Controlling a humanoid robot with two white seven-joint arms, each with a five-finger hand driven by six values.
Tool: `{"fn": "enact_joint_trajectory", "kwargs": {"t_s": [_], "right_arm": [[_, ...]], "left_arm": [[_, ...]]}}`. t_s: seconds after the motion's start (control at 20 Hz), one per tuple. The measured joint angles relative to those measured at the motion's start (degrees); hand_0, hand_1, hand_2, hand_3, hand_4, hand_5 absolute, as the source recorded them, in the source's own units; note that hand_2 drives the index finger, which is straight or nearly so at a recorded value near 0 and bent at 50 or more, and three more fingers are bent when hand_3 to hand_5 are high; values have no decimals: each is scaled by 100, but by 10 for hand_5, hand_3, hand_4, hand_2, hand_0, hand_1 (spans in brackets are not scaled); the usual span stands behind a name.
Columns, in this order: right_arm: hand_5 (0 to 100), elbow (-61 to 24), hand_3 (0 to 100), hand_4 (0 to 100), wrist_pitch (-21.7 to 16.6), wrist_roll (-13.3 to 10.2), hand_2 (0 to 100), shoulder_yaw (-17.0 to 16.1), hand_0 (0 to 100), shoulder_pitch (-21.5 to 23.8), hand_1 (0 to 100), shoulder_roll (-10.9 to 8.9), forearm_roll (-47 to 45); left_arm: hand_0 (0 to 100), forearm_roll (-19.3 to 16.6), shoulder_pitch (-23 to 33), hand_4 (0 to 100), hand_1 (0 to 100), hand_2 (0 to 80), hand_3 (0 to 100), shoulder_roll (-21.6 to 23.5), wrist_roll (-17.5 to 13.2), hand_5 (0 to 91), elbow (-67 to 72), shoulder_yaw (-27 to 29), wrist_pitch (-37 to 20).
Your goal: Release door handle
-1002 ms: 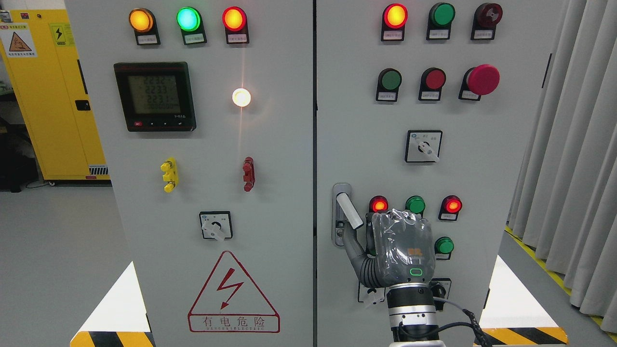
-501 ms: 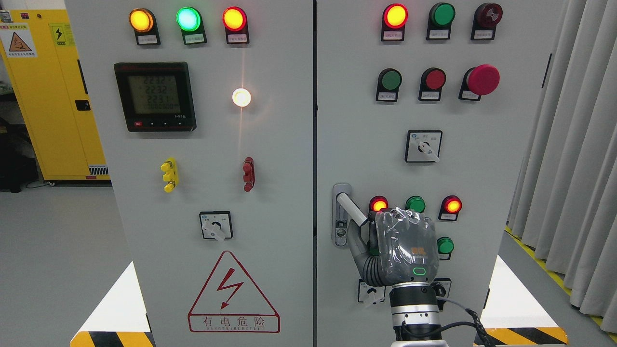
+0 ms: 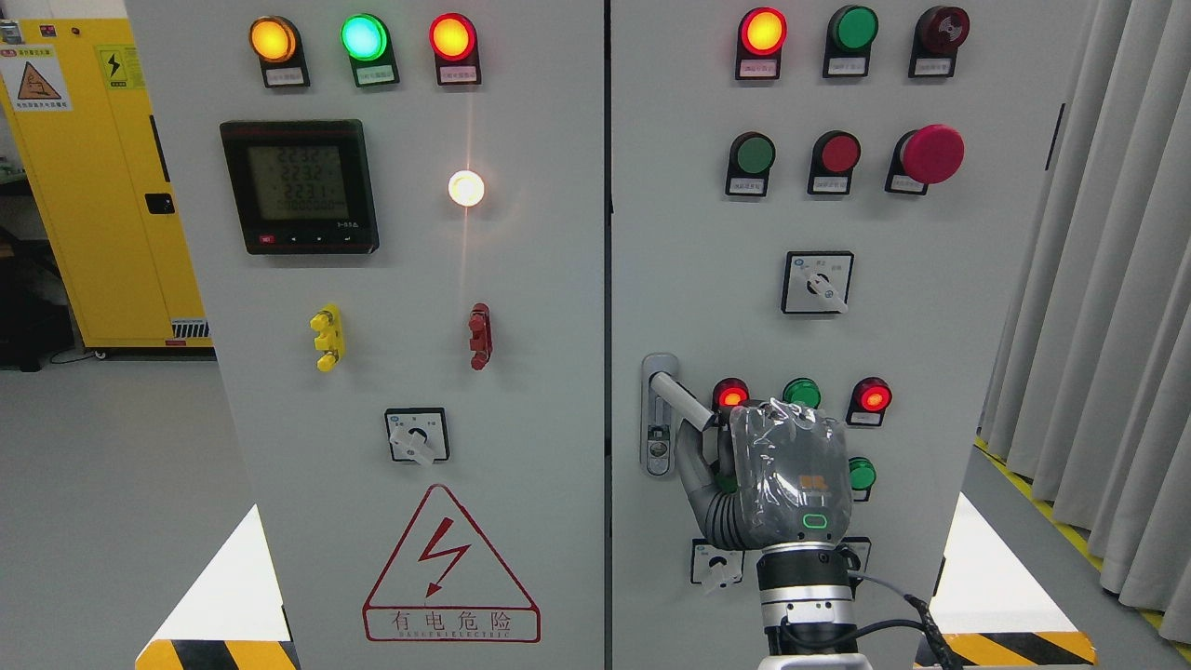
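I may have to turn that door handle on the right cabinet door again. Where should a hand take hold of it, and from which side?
Grip the door handle on its free bar, which slants down-right from the pivot plate and stands proud of the door. Come from below and right, as the right hand does, fingers wrapping across the bar.

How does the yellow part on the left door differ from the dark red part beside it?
The yellow part is bright yellow; the red part is dark red. The yellow part sits further left, under the meter; the red part sits under the white lamp. Both share a similar shape, upright pose and height.
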Motion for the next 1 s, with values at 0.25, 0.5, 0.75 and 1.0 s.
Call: {"fn": "enact_joint_trajectory", "kwargs": {"t_s": [0.25, 0.5, 0.75, 1.0], "right_arm": [[1000, 0, 1000, 1000, -1, 10, 1000, -12, 646, -14, 369, -1, 0], [1000, -1, 1000, 1000, -1, 12, 1000, -30, 639, -24, 369, 1, -2], [1000, -8, 1000, 1000, -1, 15, 1000, -60, 628, -35, 367, -1, -6], [1000, -33, 1000, 1000, -7, 23, 1000, -80, 627, -36, 367, -2, -8]], "left_arm": [[120, 0, 0, 0, 556, 0, 0, 0, 0, 0, 0, 0, 0], [120, 0, 0, 0, 556, 0, 0, 0, 0, 0, 0, 0, 0], [120, 0, 0, 0, 556, 0, 0, 0, 0, 0, 0, 0, 0], [120, 0, 0, 0, 556, 0, 0, 0, 0, 0, 0, 0, 0]]}}
